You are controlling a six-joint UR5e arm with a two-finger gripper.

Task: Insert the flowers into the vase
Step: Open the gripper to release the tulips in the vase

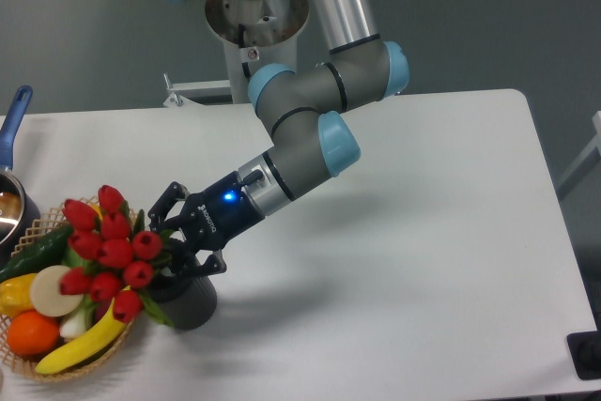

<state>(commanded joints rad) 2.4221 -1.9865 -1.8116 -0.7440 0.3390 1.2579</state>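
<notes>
The tool point(177, 243) is letting go of the flowers point(108, 251) by their stems, opening around them directly above the vase point(188, 300) on the table point(423, 232), red buds leaning left over the basket point(56, 363).

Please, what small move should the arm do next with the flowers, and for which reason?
Probably finish opening the pincer and back away from the flowers. The pincer is already letting go of the stems right above the vase, but the flowers lean out to the side over the wicker basket. How deep the stems sit in the hole is hidden.
</notes>
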